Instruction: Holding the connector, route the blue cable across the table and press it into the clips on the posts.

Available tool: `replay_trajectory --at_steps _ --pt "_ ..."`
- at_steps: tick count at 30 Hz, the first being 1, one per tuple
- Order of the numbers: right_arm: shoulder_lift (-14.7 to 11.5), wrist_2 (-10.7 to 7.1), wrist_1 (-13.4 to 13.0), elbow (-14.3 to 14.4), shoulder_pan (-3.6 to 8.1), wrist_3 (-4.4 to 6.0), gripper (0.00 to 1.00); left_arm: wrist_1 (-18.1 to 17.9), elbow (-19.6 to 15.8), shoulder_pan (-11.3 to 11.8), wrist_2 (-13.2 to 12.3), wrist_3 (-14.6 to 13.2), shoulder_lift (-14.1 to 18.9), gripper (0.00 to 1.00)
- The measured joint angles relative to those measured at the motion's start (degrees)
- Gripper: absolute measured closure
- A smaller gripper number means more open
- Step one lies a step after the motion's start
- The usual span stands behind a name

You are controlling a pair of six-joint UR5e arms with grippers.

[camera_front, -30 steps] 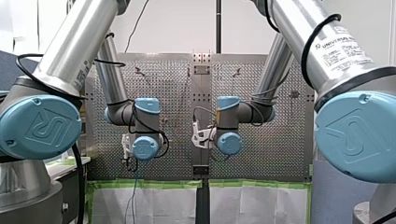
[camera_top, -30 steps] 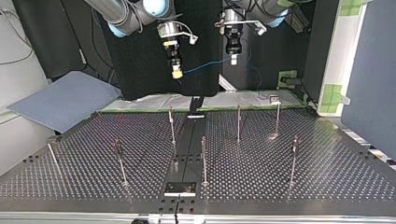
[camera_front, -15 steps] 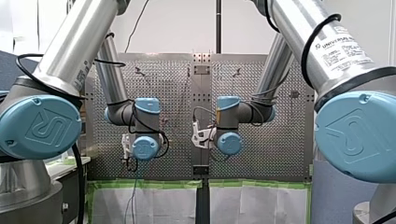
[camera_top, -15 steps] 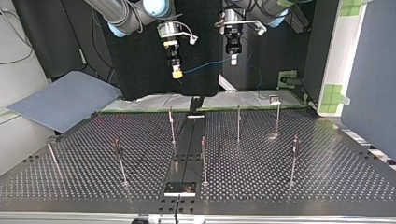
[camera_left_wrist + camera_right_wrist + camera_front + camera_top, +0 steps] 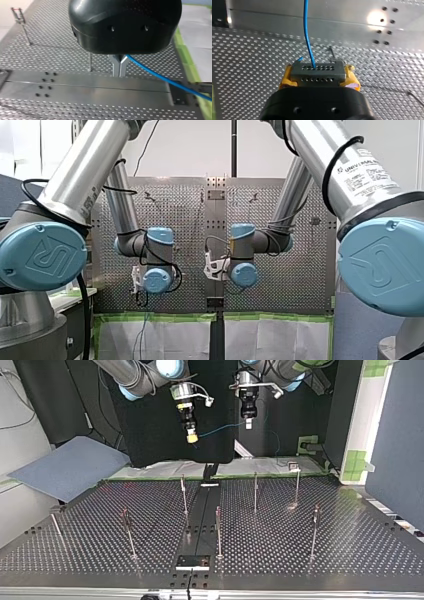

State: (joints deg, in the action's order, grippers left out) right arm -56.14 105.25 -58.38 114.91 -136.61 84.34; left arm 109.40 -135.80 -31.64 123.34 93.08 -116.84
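- My right arm [image 5: 132, 377], at the top view's left, has its jaws clenched on the connector [image 5: 317, 71]: the grey block with two rows of small holes sits between the yellow pads [image 5: 287, 76], one pad against each end
- The blue cable [image 5: 307, 30] leaves a hole in the connector's row farther from those jaws and runs straight ahead of them, above the perforated desk [image 5: 249, 50]
- My left arm [image 5: 280, 367], at the top view's right, has its jaws grasping the same cable: in the left wrist view the two metal fingers [image 5: 115, 67] stand pressed together and the cable comes out from between them, trailing off to one side
- In the top view the cable spans the gap from one arm's jaws to the other's in a shallow sag, both ends held in the air
- Both pairs of jaws hang high, well apart from the posts [image 5: 255, 491] that stand upright on the desk; the cable touches none of them
- A plain metal strip [image 5: 200, 520] runs down the desk's middle between the posts
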Motion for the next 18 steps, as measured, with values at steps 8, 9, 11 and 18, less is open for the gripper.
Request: replay_trajectory --at_steps 8,9,11,18 --pt "4.37 0.05 2.81 -0.22 -0.35 -0.03 1.0 0.12 0.1 -0.02 0.0 -0.01 -1.37 1.0" --pt "4.74 0.05 2.88 -0.23 -0.35 -0.03 1.0 0.12 0.11 -0.03 0.01 -0.01 -1.38 1.0" --pt "5.26 0.06 2.95 -0.24 -0.36 -0.03 1.0 0.12 0.11 -0.03 0.0 -0.01 -1.38 1.0" --pt "5.62 0.05 3.0 -0.24 -0.37 -0.03 1.0 0.12 0.12 -0.03 0.01 -0.01 -1.4 1.0"
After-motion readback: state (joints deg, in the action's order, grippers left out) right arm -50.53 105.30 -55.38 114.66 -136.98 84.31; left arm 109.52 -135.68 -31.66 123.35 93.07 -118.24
